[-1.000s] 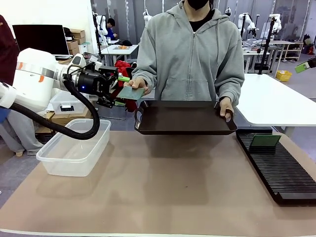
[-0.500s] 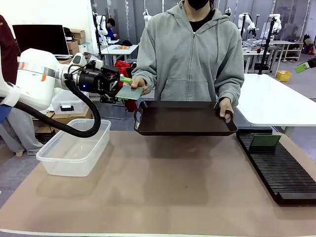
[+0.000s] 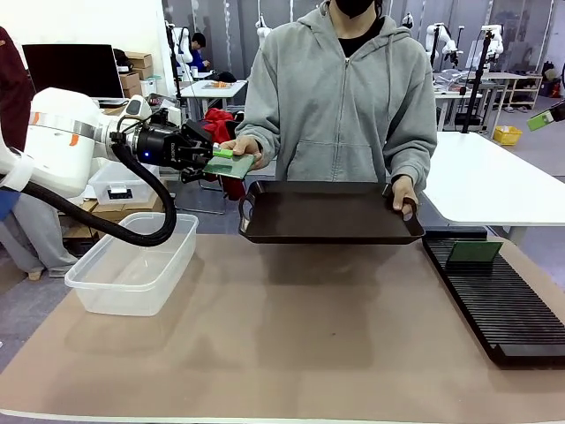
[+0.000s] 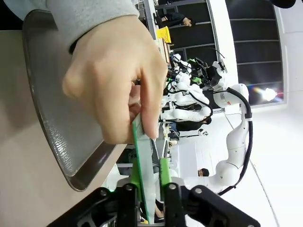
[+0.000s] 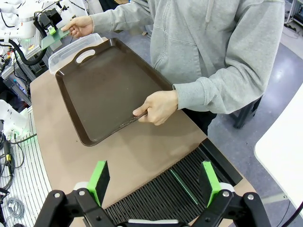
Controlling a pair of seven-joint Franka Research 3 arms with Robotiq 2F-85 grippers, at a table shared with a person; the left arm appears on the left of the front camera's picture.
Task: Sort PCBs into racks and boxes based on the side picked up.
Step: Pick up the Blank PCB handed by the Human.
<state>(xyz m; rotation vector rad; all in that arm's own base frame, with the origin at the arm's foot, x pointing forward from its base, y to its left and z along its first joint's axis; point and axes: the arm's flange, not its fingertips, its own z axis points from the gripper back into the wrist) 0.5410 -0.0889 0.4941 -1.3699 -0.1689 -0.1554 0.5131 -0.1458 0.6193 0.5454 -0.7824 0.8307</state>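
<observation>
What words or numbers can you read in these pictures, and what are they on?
No text can be read anywhere.
Green board: any print is too small to read.
Brown tray, black rack, clear tub: no writing seen.
Cardboard boxes far back: too small to tell.

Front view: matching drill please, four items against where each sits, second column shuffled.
1 offered PCB
2 other PCB
3 brown tray
4 clear tub

A standing in the black rack
B on the table, robot's left side
C held over the table in one hand
D pinched by the person's other hand, between the left end effector's pads

Pairs: 1-D, 2-A, 3-C, 4-B
</observation>
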